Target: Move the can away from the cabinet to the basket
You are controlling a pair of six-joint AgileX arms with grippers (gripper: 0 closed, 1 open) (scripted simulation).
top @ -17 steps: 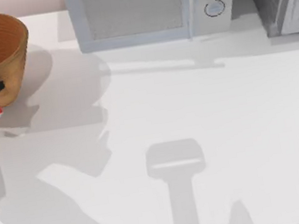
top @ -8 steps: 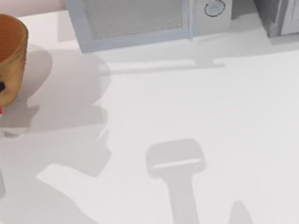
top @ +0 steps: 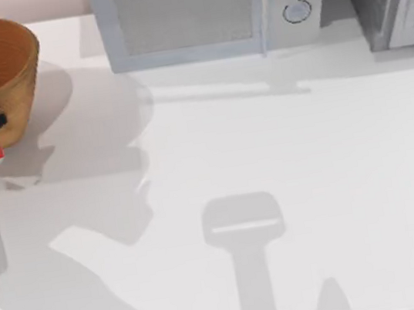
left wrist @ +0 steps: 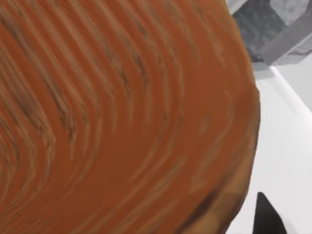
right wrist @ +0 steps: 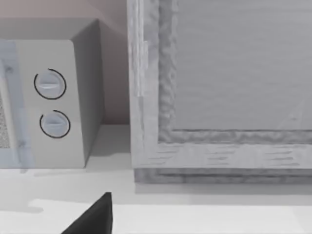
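From above, I look down on the microwave (top: 202, 15); my right wrist camera faces it and the cabinet (right wrist: 219, 87) closely, my left hugs the basket (left wrist: 122, 122).

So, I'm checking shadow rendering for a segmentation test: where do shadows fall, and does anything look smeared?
Top view: broad soft grey arm shadows lie across the table, one spreading beside the basket. Left wrist view: the basket's ribbed weave looks streaked. Right wrist view: a narrow shadow band lies under the cabinet.
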